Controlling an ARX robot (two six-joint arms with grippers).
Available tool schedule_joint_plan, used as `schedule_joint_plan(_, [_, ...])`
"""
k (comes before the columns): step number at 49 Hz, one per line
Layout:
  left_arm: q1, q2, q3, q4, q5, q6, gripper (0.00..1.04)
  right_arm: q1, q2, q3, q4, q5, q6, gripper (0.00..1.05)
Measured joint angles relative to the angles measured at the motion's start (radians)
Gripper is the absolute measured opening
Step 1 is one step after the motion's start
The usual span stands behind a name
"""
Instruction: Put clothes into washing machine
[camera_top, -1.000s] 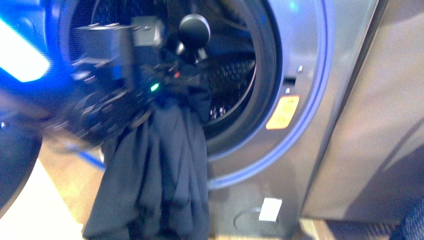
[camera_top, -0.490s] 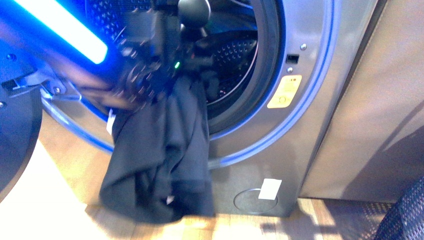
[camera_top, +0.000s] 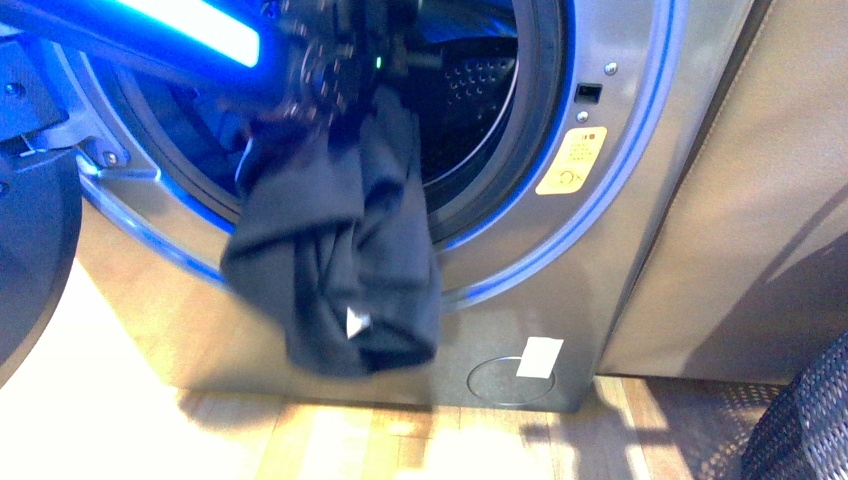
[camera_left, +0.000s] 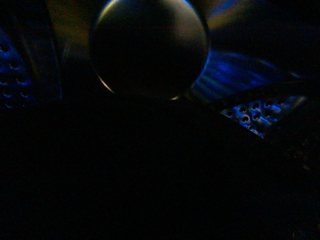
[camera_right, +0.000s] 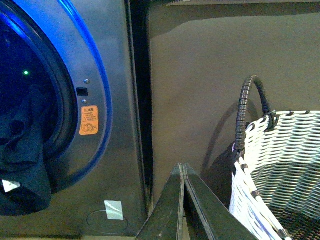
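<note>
The silver-grey washing machine (camera_top: 640, 150) stands open, its black-rimmed porthole lit blue and its perforated drum (camera_top: 480, 95) showing. The dark navy clothes (camera_top: 335, 250), with a small white tag, hang from the porthole's lower rim down the machine's front. My left gripper (camera_top: 385, 45) is at the top of the opening, shut on the clothes' upper end; its arm glows blue. The left wrist view is dark. In the right wrist view my right gripper (camera_right: 182, 167) is shut and empty, held back from the machine (camera_right: 117, 150); the clothes (camera_right: 22, 165) show at the porthole.
The machine's open door (camera_top: 30, 260) hangs at the far left. A plain grey-beige cabinet (camera_top: 760, 200) stands right of the machine. A white woven basket (camera_right: 280, 170) with a dark handle sits by my right gripper. The floor is light wood.
My left gripper has risen and moved deeper into the porthole, lifting the clothes. Their hanging bottom has come up off the floor and bunched against the machine's front.
</note>
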Motion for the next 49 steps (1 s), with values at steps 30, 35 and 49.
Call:
schedule_joint_plan(30, [0.012, 0.095, 0.294, -0.214, -0.018, 0.054, 0.26, 0.000, 0.000, 0.000, 0.000, 0.000, 0.000, 0.02])
schedule_joint_plan(35, [0.013, 0.099, 0.249, -0.216, -0.002, 0.040, 0.48, 0.000, 0.000, 0.000, 0.000, 0.000, 0.000, 0.02])
schedule_joint_plan(49, [0.023, -0.122, -0.355, -0.004, 0.019, 0.008, 0.99, 0.000, 0.000, 0.000, -0.001, 0.000, 0.000, 0.02])
